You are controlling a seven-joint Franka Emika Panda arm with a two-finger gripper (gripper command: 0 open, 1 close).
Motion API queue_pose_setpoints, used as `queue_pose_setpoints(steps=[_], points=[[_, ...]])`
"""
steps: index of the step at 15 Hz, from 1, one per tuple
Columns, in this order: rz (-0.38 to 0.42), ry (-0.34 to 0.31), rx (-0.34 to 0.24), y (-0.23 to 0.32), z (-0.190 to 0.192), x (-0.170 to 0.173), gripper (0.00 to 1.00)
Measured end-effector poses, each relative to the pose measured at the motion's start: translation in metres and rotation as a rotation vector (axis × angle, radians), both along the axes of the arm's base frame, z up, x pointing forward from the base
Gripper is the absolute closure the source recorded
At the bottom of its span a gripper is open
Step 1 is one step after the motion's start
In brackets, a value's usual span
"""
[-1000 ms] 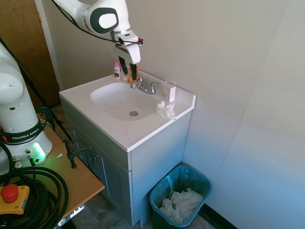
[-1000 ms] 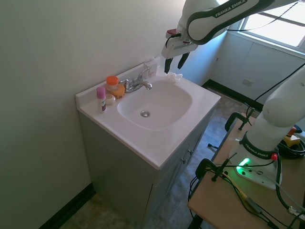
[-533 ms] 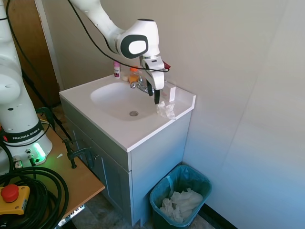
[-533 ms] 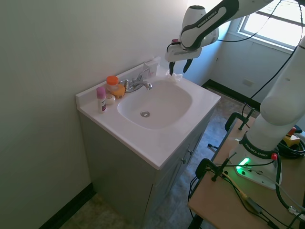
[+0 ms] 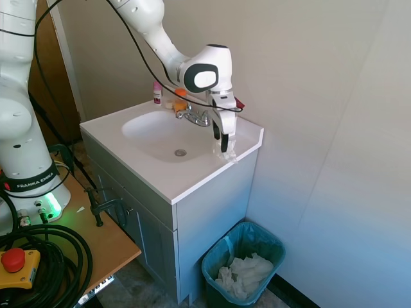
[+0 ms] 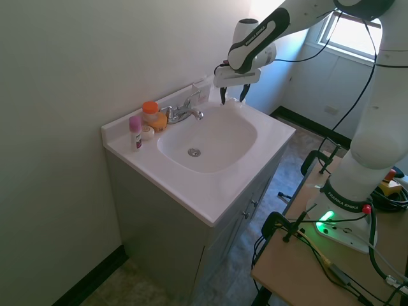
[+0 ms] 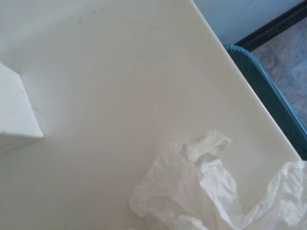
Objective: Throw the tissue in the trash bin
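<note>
While gripper [image 5: 224, 145] hides it, tissue [image 7: 201, 191] shows close-up.

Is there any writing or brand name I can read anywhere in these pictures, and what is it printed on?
"FRANKA EMIKA": on the dark band round the arm's white base.
Print on the dark band of the base in the second exterior view: "FRANKA EMIKA".
Label on the small pink bottle: too small to read.
Nothing else readable.

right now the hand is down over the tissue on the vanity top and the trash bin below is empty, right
Not quite. The hand is down over the tissue on the vanity top, but the trash bin below is not empty: the first exterior view shows crumpled white tissues in it.
</note>
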State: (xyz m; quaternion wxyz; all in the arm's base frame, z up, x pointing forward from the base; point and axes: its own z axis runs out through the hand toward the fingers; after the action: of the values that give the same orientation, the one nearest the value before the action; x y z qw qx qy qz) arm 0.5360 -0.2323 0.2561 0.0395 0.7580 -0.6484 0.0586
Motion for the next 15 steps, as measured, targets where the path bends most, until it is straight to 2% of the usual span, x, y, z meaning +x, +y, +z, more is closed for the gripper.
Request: queue_pose_setpoints(steps=[15], points=[[0.031,0.012,0.055,0.0013,-0.0090,-0.0037,1.00]])
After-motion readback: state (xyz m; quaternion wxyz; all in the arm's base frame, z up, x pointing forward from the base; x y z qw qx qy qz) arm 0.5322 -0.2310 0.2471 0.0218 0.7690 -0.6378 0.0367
